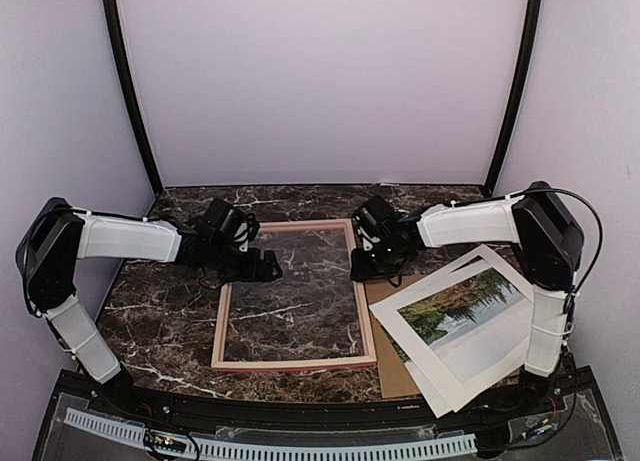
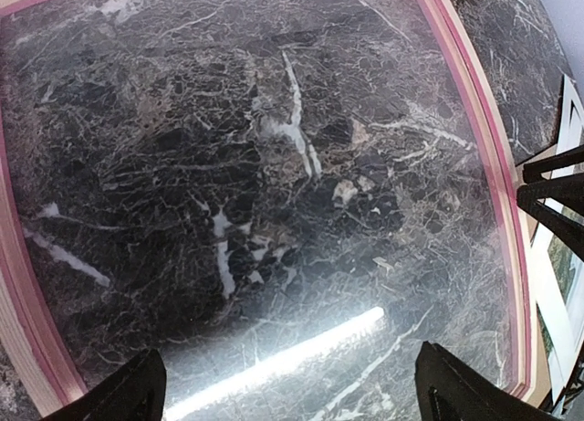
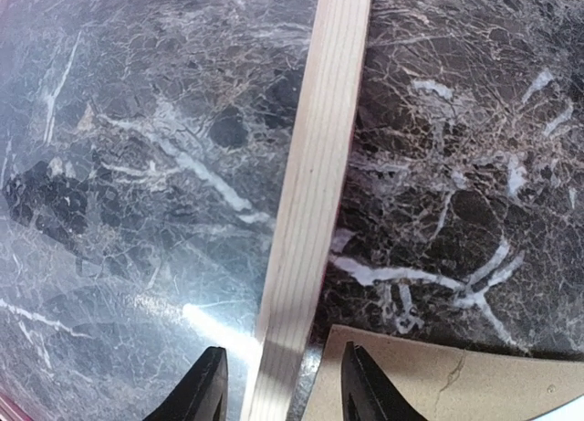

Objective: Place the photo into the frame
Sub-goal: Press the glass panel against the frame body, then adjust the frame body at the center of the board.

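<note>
The photo (image 1: pixel 468 309) looks floppy; take its white margin. The left fingers (image 2: pixel 123 398) are spread wide; the right fingers (image 3: pixel 205 389) straddle the frame (image 3: pixel 315 165) rail without touching it.

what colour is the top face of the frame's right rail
Pale bare wood with fine straight grain lines. The frame shows this best in the right wrist view.
</note>
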Available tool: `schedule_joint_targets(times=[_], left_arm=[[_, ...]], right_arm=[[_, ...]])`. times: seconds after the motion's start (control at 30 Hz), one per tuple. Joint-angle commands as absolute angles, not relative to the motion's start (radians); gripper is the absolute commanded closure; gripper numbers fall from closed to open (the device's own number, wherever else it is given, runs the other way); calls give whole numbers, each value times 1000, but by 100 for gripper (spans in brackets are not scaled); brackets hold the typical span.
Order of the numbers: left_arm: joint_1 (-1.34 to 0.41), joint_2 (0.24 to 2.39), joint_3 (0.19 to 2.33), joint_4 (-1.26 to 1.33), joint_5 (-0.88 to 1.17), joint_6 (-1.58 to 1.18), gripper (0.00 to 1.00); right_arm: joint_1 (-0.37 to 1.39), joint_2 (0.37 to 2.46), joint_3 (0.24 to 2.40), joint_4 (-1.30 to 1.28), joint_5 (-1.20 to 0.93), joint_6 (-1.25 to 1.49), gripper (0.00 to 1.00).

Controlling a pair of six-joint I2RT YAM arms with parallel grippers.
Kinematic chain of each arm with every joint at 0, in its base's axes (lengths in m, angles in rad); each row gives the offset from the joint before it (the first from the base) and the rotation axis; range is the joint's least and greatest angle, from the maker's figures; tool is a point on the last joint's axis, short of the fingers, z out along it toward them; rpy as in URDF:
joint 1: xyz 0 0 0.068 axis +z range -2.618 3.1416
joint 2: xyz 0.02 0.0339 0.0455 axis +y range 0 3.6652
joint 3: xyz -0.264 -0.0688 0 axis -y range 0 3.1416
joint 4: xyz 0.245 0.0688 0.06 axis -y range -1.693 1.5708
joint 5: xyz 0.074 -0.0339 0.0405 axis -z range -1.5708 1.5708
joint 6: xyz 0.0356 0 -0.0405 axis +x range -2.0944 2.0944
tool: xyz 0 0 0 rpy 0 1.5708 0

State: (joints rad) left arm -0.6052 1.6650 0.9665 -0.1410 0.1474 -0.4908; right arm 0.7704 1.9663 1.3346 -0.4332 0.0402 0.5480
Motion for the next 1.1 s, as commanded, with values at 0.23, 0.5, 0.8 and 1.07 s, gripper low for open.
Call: schedule_joint_targets(times=[0.23,0.5,0.8,1.07], left_arm=[[-610,1567,1013,-271,-17,-419,1],[-607,1536,1029,-331,-125,-386,1],[-529,1542,1003,-387,-134,-381,1],[-432,1553,965,-395,-120,-376,1]], right_arm=[[819,1881,1240,-420,21,585,62],[861,1906,1233,-435,58,597,64],[873,1920,1226,-424,71,602,65],[897,1926,1232,-405,54,616,65]])
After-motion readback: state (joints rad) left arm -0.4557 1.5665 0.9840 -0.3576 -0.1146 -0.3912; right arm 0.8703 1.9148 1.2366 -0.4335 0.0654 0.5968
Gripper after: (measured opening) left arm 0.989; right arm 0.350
